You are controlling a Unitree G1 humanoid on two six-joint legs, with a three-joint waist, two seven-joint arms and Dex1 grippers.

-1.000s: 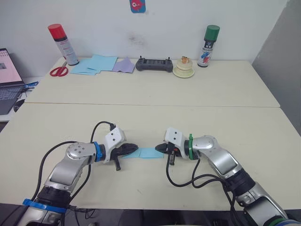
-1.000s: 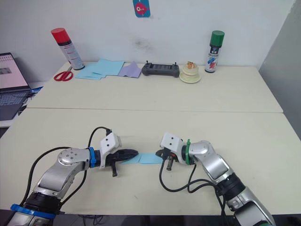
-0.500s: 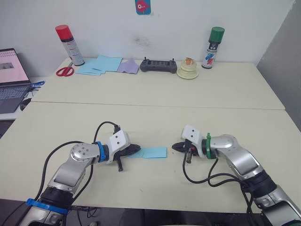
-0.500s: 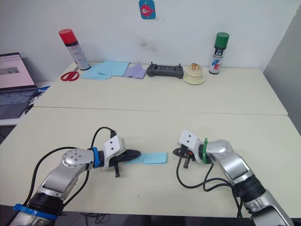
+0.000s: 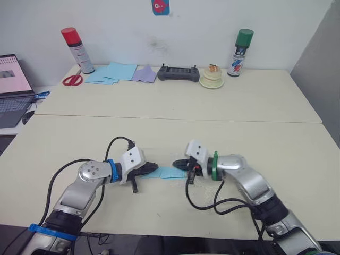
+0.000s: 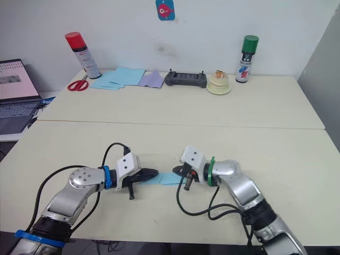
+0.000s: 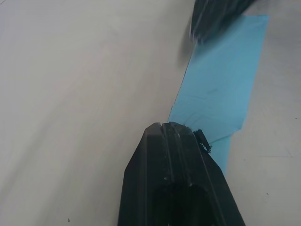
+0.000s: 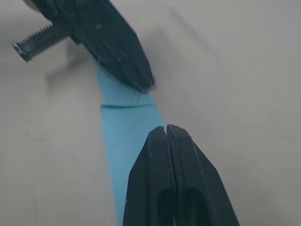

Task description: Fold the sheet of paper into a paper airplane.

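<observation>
- Here, the worktop (image 5: 255,111) is a big pale table, and the things near its front edge sit about midway between its left and right sides.
- The left gripper (image 5: 153,169) lies low on the table, pointing to the right. Its two black fingers are pressed together, and their tips rest on the left end of the sheet of paper (image 5: 169,172).
- The right gripper (image 5: 178,163) lies low too, pointing to the left. Its fingers are pressed together with no gap, and their tips sit on the right end of the paper.
- The two grippers face each other, tip to tip, with a short bit of blue paper between them.
- The sheet of paper is a narrow light blue strip, lying flat on the table. A crease runs across it near the left gripper.
- At the back left corner lie flat blue sheets (image 5: 109,73), and red scissors (image 5: 69,80) beside them.
</observation>
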